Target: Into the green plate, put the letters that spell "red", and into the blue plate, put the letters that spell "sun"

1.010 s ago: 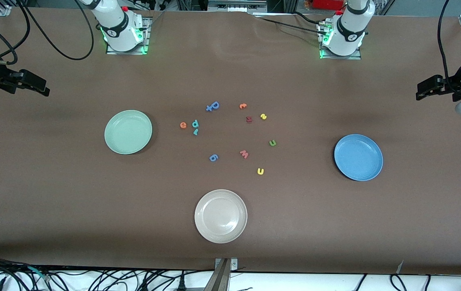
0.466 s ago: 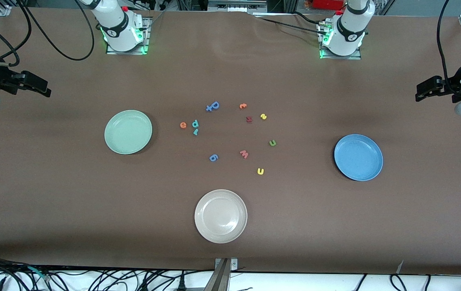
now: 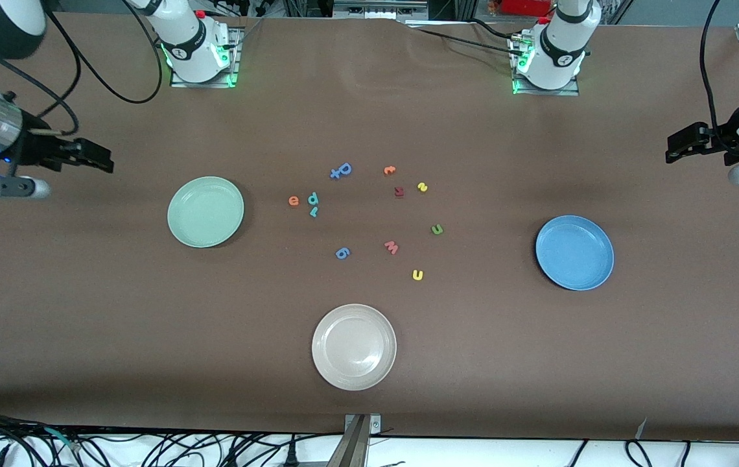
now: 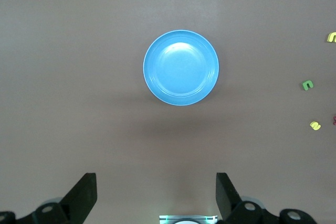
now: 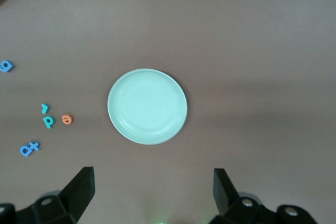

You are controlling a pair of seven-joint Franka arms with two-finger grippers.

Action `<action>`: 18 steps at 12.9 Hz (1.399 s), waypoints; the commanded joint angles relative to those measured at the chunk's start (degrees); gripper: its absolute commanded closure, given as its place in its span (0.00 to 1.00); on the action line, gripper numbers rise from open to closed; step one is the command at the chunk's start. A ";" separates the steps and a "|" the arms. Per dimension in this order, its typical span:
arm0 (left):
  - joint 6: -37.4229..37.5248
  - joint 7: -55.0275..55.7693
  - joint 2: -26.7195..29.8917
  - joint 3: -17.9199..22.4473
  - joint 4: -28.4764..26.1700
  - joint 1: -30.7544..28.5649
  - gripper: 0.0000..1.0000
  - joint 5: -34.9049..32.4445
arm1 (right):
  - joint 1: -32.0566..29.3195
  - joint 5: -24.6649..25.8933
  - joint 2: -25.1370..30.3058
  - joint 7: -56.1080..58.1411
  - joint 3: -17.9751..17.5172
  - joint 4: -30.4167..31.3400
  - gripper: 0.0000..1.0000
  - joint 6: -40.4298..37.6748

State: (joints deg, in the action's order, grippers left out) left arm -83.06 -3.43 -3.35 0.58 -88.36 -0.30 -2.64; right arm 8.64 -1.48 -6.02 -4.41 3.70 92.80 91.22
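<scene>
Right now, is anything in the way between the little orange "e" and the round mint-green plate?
No. Only bare brown table lies between the small orange foam "e" and the round mint-green plastic plate. The teal "d" sits beside the "e", away from the plate.

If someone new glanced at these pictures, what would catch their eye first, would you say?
Probably the three plates: the green plate toward the right arm's end, the blue plate toward the left arm's end, and the cream-white plate nearest the front camera. Between them lie scattered foam letters, the orange "e" among them.
</scene>
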 commanded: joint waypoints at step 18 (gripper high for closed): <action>-2.01 5.27 -1.84 -3.65 -1.38 1.53 0.00 1.32 | 31.26 -0.54 -17.35 -27.03 -0.44 22.24 0.01 48.15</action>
State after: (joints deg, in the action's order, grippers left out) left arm -84.16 0.53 -5.21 -2.49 -89.04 1.10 -2.13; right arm 37.92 -1.82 -22.22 -28.81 3.16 112.95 135.14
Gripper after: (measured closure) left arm 0.000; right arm 0.004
